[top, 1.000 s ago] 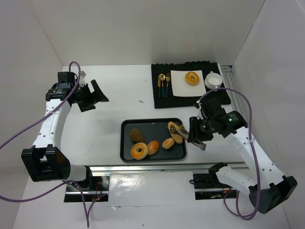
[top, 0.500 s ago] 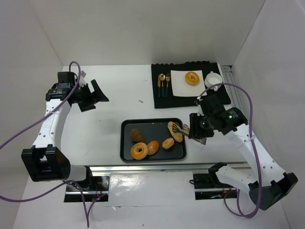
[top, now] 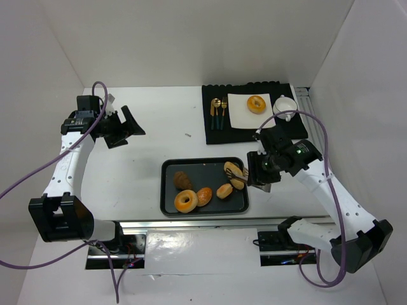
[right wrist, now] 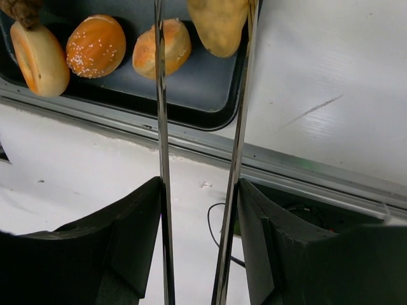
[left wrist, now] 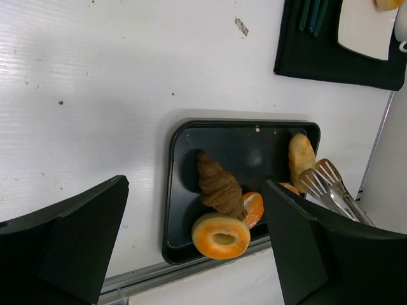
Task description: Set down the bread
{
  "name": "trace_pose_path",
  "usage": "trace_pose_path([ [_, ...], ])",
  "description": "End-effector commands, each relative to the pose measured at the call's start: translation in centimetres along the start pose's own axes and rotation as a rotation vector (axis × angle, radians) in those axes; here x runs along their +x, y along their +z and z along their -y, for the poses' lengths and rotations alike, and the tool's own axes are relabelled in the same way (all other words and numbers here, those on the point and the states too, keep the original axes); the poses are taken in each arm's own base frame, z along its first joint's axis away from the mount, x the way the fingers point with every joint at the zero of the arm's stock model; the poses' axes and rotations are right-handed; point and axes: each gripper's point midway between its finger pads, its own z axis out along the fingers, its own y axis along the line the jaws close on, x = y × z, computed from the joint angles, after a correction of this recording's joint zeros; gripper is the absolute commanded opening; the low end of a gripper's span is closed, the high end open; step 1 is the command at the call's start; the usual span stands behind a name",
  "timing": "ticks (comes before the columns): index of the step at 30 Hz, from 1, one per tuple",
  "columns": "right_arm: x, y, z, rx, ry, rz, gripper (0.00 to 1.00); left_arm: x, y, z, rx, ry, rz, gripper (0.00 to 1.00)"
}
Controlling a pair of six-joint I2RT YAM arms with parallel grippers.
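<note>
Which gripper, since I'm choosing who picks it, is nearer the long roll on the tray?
Right. The right gripper is beside the long roll, its tongs reaching it; the left gripper is far off, toward the table's back left.

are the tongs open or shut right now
Open: in the right wrist view the tongs show two arms standing apart, the long roll between them, over the tray.
</note>
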Motion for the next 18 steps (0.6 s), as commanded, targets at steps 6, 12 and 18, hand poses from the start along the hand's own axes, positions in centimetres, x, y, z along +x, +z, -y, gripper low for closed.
trace_pose_path([
  [6, -0.4, 1.8, -1.4, -0.038, -0.053, -0.016, 0.57, -0.5, -0.2, 0.5, 0.028, -0.001, 0.024, 1.00],
  [12, -0.6, 3.1, -1.5, -0.031, -0.077, -0.042, 0.57, -0.5, -0.2, 0.5, 0.028, -0.001, 0.024, 1.00],
  [18, -0.8, 3.8, -1.1, 0.002, -0.093, -0.052, 0.57, -0.6, 0.0, 0.4, 0.028, -0.001, 0.024, 1.00],
])
